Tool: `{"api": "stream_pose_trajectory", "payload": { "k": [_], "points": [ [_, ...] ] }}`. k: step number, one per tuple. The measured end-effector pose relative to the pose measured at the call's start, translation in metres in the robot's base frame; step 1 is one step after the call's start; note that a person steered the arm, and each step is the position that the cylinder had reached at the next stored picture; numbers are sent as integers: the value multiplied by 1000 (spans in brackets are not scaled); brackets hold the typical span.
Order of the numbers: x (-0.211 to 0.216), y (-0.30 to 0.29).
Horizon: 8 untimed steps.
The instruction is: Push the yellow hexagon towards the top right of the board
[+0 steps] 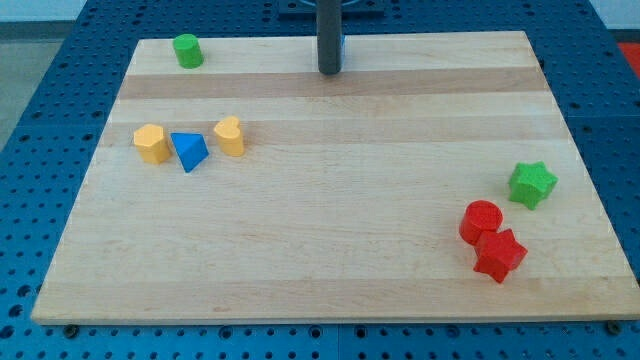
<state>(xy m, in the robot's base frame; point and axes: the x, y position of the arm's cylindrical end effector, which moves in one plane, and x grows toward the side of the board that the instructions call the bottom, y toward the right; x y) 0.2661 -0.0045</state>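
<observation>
Beside yellow hexagon [151, 143]: blue triangle [189, 151] touching.

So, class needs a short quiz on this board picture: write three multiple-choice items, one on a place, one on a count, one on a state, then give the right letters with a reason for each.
1. Where does the green cylinder stand?
A. near the view's top left corner
B. at the view's bottom right
C. in the middle of the board

2. How many red blocks are on the board?
A. one
B. two
C. four

3. Is my tip touching any block?
A. yes, the blue one
B. yes, a yellow one
C. no, it stands apart from all

Answers:
1 A, the green cylinder sits by the top left corner of the board.
2 B, a red cylinder and a red star are side by side.
3 A, my tip is at the top centre, right at the blue cube.
</observation>
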Motion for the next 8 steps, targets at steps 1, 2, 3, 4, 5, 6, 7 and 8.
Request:
{"api": "stream_pose_trajectory", "payload": {
  "k": [1,2,3,4,5,6,7,8],
  "points": [
    [32,14],
    [83,16],
    [134,13],
    [189,-16],
    [229,-80],
    [239,-162],
    [234,-234],
    [223,-289]
  ]
}}
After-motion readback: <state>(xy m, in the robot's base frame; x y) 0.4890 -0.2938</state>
